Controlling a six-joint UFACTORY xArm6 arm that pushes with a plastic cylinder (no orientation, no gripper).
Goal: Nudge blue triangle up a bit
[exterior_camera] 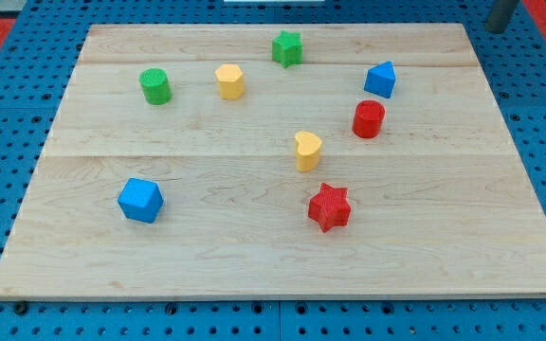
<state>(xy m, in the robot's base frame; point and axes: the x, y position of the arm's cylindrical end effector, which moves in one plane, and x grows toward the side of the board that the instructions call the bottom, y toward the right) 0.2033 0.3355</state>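
Note:
The blue triangle [380, 80] sits on the wooden board [207, 256] at the upper right, just above the red cylinder [369, 119]. My tip [496, 27] shows at the view's top right corner, off the board's upper right edge. It is well to the right of and above the blue triangle and touches no block.
A green star [287, 47] is at top centre, with a yellow block [230, 81] and a green cylinder [155, 86] to its left. A yellow heart [307, 150] and a red star [329, 206] are in the middle. A blue cube [140, 200] is at lower left.

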